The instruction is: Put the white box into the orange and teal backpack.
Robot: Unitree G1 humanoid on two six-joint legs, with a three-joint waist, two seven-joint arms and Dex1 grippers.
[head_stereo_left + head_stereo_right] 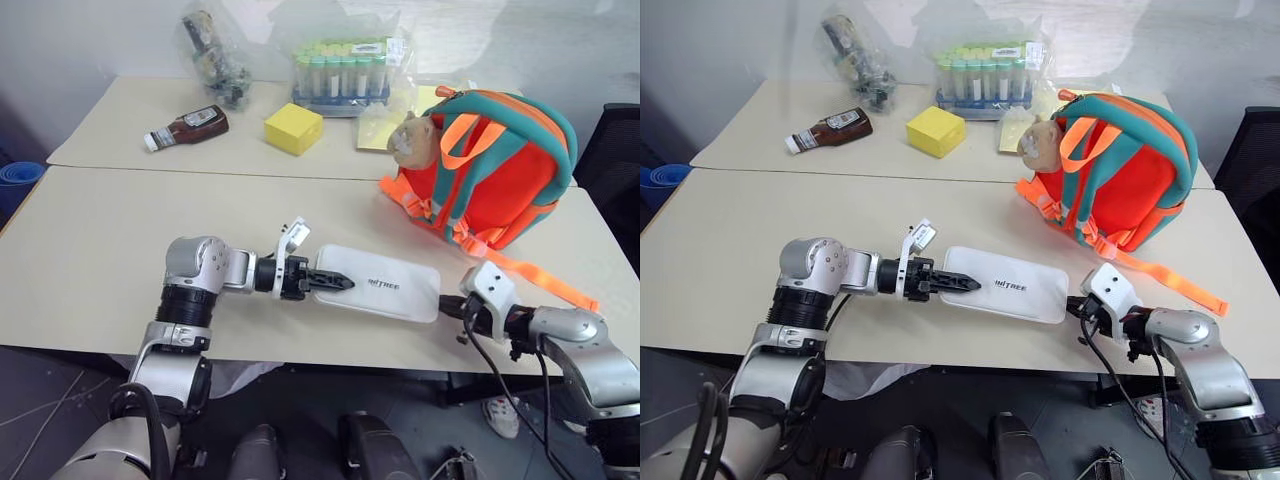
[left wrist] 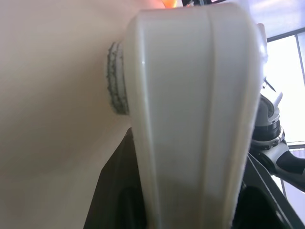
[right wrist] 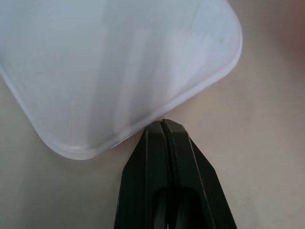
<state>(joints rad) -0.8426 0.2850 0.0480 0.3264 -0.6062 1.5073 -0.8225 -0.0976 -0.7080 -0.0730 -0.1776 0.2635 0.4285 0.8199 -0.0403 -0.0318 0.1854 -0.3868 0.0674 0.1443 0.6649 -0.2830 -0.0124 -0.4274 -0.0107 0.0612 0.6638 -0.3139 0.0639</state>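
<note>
The white box (image 1: 385, 285) is held with its left end raised off the near table, dark lettering facing up. My left gripper (image 1: 335, 283) points right and is shut on the box's left end, one black finger lying over its top. In the left wrist view the box (image 2: 190, 119) stands edge-on between the two fingers. My right gripper (image 3: 163, 124) is shut and empty, its tips against the rim of the box's right end (image 3: 124, 71). The orange and teal backpack (image 1: 500, 170) stands upright behind the box to the right, with a tan plush animal (image 1: 412, 140) on its left side.
An orange strap (image 1: 540, 275) trails from the backpack toward the right table edge. On the far table are a yellow block (image 1: 293, 128), a brown sauce bottle (image 1: 190, 127), a rack of capped tubes (image 1: 345, 72) and a plastic bag (image 1: 215, 55). A black chair (image 1: 615, 150) stands at the right.
</note>
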